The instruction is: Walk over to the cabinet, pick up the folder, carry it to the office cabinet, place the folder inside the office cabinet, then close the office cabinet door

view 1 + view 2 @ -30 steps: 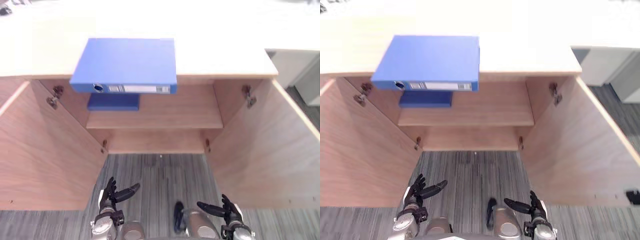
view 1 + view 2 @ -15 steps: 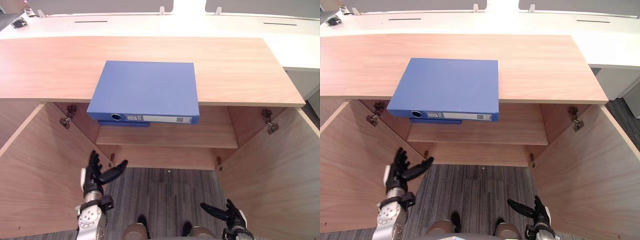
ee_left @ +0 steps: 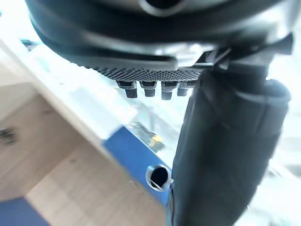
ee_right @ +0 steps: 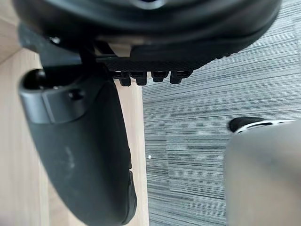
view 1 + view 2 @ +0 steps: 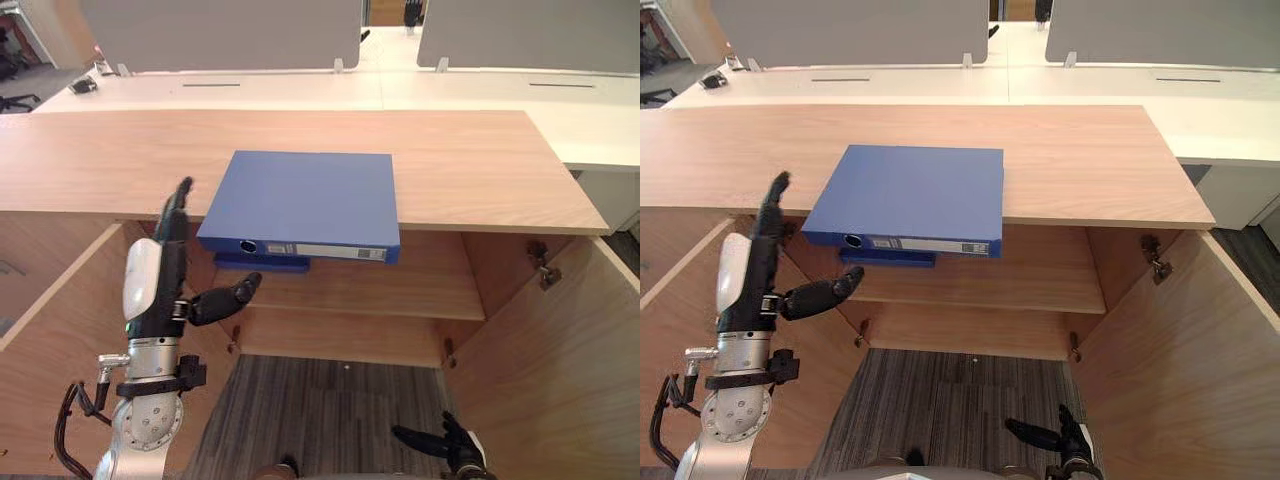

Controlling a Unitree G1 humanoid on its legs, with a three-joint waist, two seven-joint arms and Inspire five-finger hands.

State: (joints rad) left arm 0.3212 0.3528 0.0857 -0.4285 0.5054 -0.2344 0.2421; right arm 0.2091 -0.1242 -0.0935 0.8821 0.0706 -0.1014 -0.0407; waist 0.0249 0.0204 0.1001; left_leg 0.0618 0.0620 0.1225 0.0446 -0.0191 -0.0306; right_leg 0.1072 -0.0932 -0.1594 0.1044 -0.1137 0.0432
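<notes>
2 grey screens [image 5: 220, 30] stand on white desk [image 5: 480, 95].

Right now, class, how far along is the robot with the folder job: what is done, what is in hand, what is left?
Done: the robot stands at the open light wooden cabinet. In hand: its left hand is open beside the flat blue folder on the cabinet top, not gripping it; the right hand hangs open, low. Left: grasping, carrying, placing, closing the door.
</notes>
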